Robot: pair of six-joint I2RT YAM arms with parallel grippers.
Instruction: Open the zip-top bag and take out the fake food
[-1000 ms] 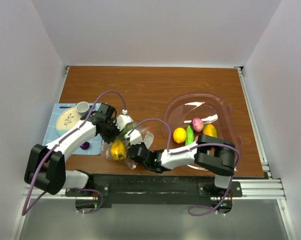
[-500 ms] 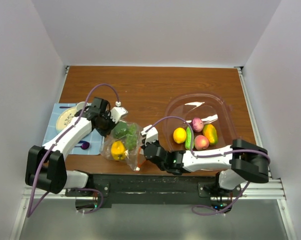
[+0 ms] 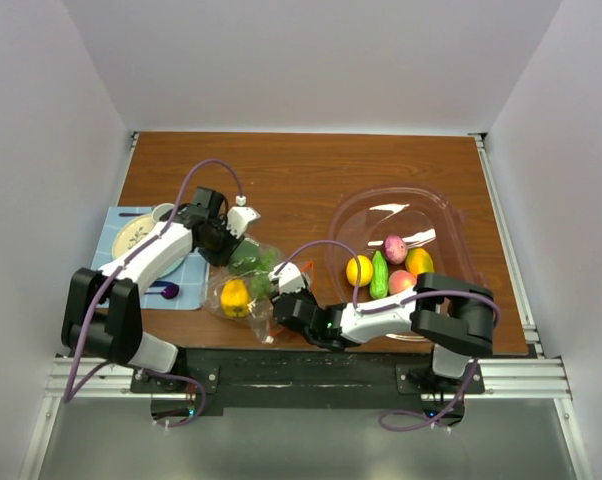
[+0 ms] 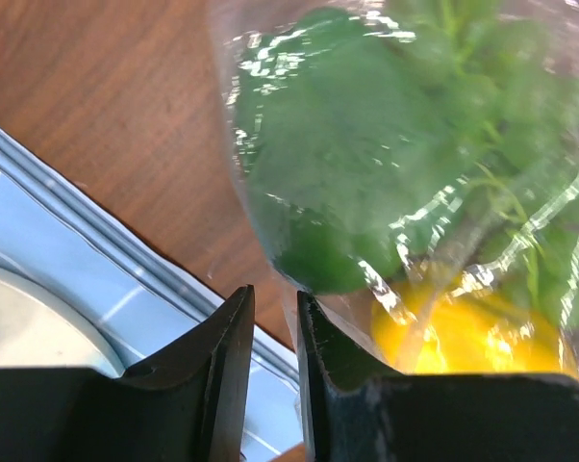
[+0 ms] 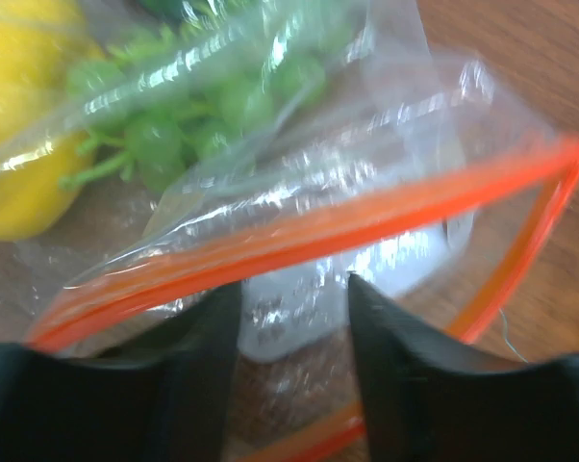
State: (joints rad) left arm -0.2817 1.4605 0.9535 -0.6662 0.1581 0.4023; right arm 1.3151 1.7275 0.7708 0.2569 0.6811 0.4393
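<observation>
Flanking the zip-top bag [image 3: 246,285] — blue mat [image 3: 189,282] left, clear tub [image 3: 449,222] right.

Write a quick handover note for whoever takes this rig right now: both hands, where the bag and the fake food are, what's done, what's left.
Left hand: jaws a narrow gap apart at the bag's far edge, no grip visible.
Right hand: open, loose film between its fingers just short of the orange zip strip, not clamped.
Zip-top bag: lying on the table between the hands; the strip's halves look parted at one end.
Fake food: yellow piece and green pieces inside the bag; five pieces in the clear tub.
Left: open the mouth fully, take out the yellow and green pieces.
</observation>
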